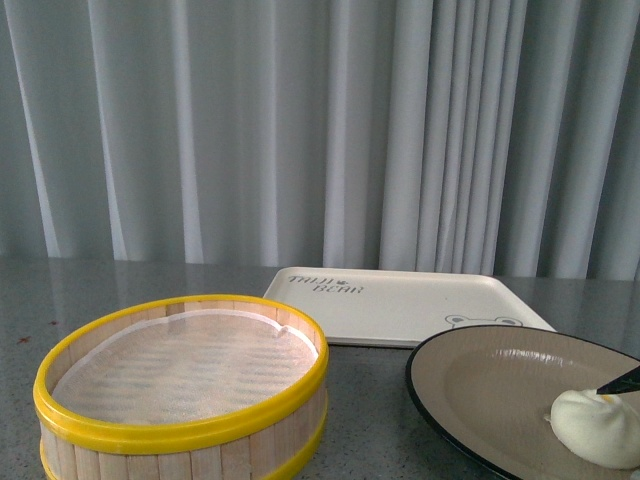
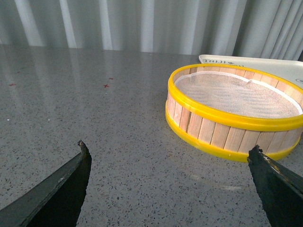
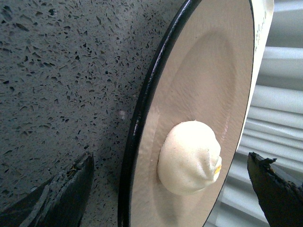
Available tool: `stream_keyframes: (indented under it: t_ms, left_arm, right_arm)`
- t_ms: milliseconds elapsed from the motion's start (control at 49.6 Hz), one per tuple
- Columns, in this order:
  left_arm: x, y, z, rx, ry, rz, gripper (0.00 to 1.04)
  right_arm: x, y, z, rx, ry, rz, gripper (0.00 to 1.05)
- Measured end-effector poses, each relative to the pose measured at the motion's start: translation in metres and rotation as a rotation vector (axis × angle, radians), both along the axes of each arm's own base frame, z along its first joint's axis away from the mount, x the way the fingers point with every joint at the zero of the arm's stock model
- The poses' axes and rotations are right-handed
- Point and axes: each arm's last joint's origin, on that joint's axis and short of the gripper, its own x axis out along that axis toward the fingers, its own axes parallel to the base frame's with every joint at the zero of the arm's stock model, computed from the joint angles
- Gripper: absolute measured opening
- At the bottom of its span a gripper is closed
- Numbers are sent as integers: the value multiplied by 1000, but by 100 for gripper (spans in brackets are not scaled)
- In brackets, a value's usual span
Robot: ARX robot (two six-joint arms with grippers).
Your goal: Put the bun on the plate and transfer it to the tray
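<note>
On the bench (image 1: pixel 100 290), speckled grey stone: the small round cream-white pleated bun (image 1: pixel 598 428) sits on the large round beige-brown plate with black rim (image 1: pixel 480 380), toward the plate's 4 o'clock side in the front view.

Flat rectangular cream-white plastic tray with dark lettering and a bear drawing (image 1: pixel 400 305) lies at 11 o'clock from the plate. The plate rim overlaps its near edge in view; can't tell if they touch.

Round wood-slat steamer basket with yellow rims (image 1: pixel 180 400) is at 9 o'clock from the plate, apart from it, with a white mesh liner inside.

Right tool (image 3: pixel 170 156): fingers apart, 1 on each side of the bun, neither touching it in the wrist view. 1 finger hangs over the bench outside the plate rim. Front view shows only 1 black fingertip (image 1: pixel 622 381) at the bun's 1 o'clock, just beside its top; contact unclear.

Left tool (image 2: pixel 169 147): fingers spread wide, nothing between them, low over bare bench, the basket just beyond 1 fingertip.

Pale pleated curtain (image 1: pixel 300 130) hangs at 12 o'clock behind everything.
</note>
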Motion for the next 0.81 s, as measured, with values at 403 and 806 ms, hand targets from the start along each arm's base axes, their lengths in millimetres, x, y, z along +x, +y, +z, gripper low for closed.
stream_keyframes:
  t_ms: [403, 806]
  left_arm:
    - [0, 0, 0, 0, 0, 0, 98]
    - [0, 0, 0, 0, 0, 0, 98]
  right_arm:
    - [1, 12, -4, 3, -2, -8, 26]
    - [-5, 15, 0, -1, -187, -36, 2]
